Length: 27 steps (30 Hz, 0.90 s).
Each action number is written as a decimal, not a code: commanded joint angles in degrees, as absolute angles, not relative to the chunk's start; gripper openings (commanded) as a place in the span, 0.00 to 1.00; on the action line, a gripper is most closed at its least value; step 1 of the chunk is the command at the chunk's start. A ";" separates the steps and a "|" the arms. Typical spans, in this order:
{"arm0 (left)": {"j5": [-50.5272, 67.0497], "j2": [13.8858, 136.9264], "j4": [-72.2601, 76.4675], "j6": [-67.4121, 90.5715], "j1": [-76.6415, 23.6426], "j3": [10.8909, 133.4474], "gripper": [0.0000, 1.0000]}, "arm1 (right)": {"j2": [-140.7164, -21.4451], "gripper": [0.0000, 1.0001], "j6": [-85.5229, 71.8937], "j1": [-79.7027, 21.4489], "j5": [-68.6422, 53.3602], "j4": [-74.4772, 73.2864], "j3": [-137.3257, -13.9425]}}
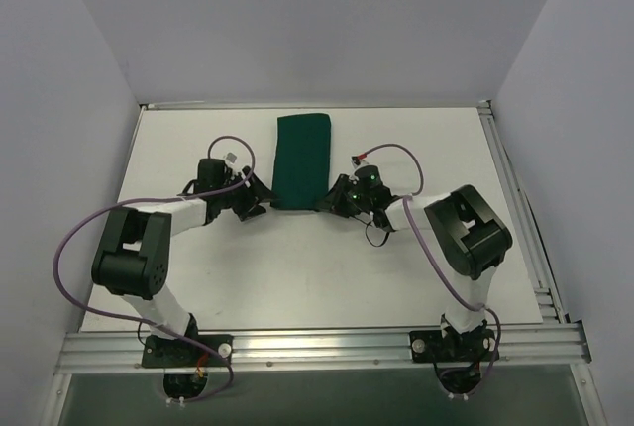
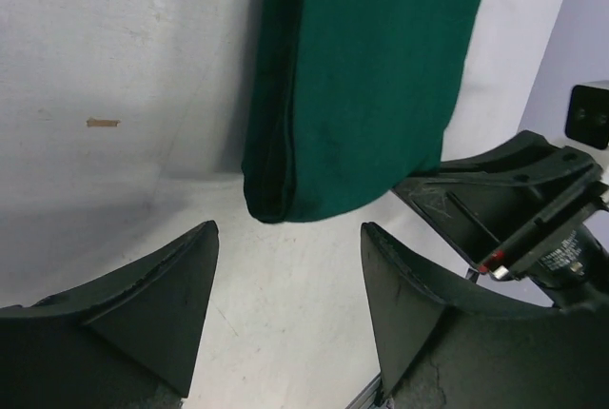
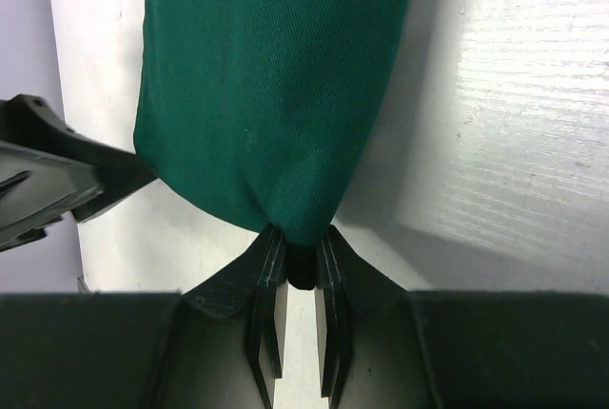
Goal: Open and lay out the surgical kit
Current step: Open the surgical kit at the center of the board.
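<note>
The surgical kit (image 1: 303,159) is a narrow dark green cloth bundle lying lengthwise at the table's middle back, still folded. My right gripper (image 3: 299,238) is shut on the bundle's near right corner (image 3: 295,228), with cloth pinched between the jaws. In the overhead view that right gripper (image 1: 330,198) sits at the bundle's near right end. My left gripper (image 2: 288,228) is open just short of the near left corner (image 2: 271,200), its fingers (image 2: 186,285) apart over bare table. The left gripper (image 1: 260,198) shows beside the bundle's near left end. No tray or instruments show.
The white table (image 1: 297,267) has a metal rail along its near edge (image 1: 317,347) and another on the right side (image 1: 515,198). Grey walls enclose it on three sides. A small brown mark (image 2: 103,123) lies on the table left of the bundle.
</note>
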<state>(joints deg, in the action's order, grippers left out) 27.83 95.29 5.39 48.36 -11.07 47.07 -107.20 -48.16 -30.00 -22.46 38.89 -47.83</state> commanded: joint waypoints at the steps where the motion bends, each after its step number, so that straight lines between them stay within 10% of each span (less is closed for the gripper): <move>1: 27.60 98.52 11.60 50.62 -12.30 48.34 0.70 | -103.54 0.02 -47.99 -30.41 -22.24 36.48 -48.07; 11: 26.37 101.77 13.54 51.50 -13.36 49.83 0.57 | -102.04 0.43 -44.65 -30.41 -20.49 31.30 -49.39; 27: 17.15 99.23 -3.48 40.00 -18.80 63.62 0.04 | -87.19 0.48 -36.29 -27.96 -12.13 12.48 -50.10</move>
